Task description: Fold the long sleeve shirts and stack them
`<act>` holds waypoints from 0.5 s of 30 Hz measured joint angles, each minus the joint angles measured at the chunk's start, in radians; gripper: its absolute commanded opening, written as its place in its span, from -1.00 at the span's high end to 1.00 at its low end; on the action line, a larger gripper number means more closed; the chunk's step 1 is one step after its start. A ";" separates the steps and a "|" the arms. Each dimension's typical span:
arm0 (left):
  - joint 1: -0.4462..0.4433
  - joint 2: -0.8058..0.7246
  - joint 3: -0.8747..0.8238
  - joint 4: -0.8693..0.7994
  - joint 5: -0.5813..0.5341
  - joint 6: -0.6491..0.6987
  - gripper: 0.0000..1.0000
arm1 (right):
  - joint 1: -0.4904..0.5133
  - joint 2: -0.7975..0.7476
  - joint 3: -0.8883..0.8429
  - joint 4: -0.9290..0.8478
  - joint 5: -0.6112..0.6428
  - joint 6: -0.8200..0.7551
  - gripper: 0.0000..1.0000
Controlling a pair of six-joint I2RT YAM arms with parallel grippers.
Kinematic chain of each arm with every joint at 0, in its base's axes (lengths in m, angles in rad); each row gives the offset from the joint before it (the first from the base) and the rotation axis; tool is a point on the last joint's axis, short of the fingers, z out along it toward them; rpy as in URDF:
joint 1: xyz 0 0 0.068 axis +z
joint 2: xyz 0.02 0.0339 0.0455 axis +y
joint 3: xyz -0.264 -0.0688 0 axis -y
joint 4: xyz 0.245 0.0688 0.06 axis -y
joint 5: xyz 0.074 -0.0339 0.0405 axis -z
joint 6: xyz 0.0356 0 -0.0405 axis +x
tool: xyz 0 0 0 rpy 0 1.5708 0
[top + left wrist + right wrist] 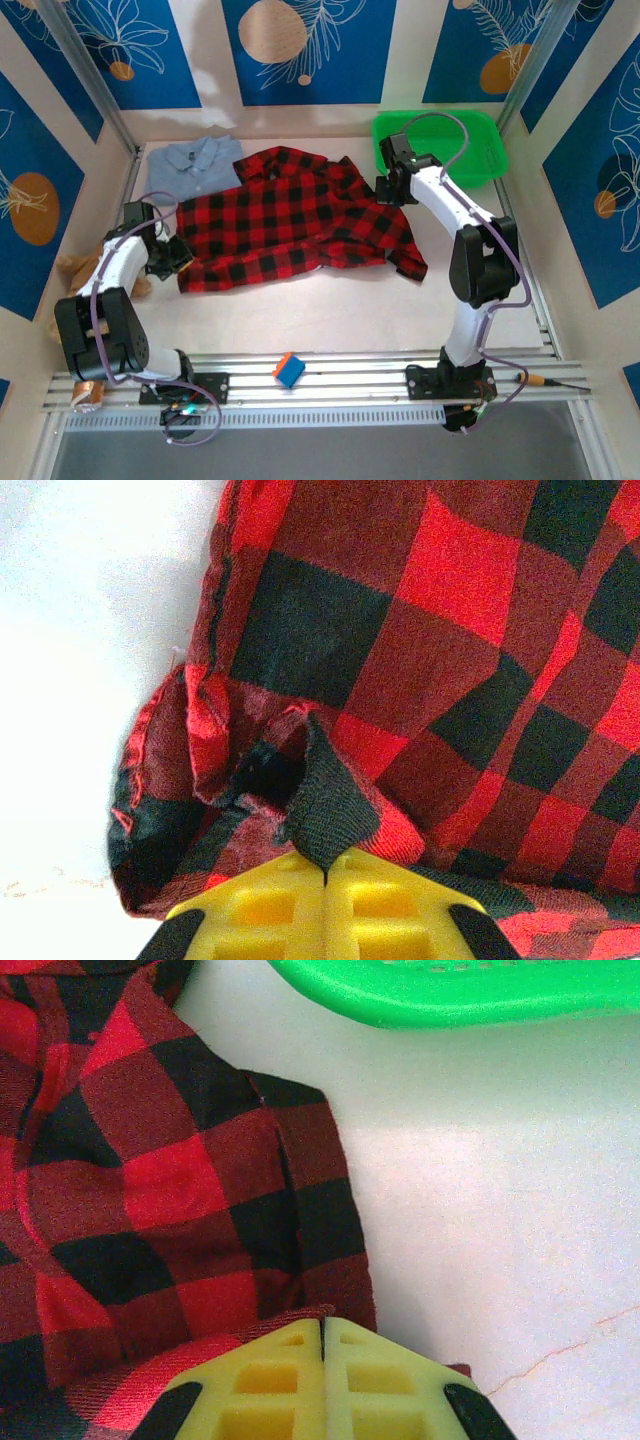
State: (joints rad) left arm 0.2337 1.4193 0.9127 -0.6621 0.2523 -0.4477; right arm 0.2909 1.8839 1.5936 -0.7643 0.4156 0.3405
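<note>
Near edge of the bench [330, 310]: small blue-and-orange block [288, 369] on the rail between the arm bases.

Left gripper [175, 255] is low at the near-left corner of the flannel shirt [290, 215]. In the left wrist view the yellow pads [270, 905] are pressed together, pinching a dark fold of the flannel shirt [450, 630] where the hem is bunched and turned over.

The flannel shirt is red-and-black checked and spread mostly flat across the middle of the bench. It is wrinkled, with one sleeve trailing toward the near right.

Right gripper [388, 190] is at the shirt's far-right edge. Its pads [265, 1385] are closed, with the flannel shirt [150, 1170] hem nipped between them.

Far-left corner: light blue shirt [195, 165], collar up, with the flannel overlapping its near-right part. Far-right corner: green tray [480, 150], just beside the right gripper.
</note>
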 measured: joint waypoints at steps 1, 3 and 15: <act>0.000 0.010 0.008 0.000 0.000 0.006 0.90 | 0.003 0.008 0.007 -0.002 0.007 -0.003 1.00; 0.000 0.023 0.018 0.001 -0.001 0.013 0.88 | 0.005 0.018 0.011 -0.003 0.017 -0.008 1.00; 0.000 0.184 0.191 -0.015 -0.037 0.063 -0.07 | 0.072 0.125 0.117 -0.015 0.140 -0.048 0.89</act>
State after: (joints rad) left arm 0.2337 1.6035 1.1034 -0.6773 0.2153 -0.3843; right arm 0.3634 2.0087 1.7103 -0.7792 0.5556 0.2924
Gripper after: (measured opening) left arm 0.382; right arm 0.062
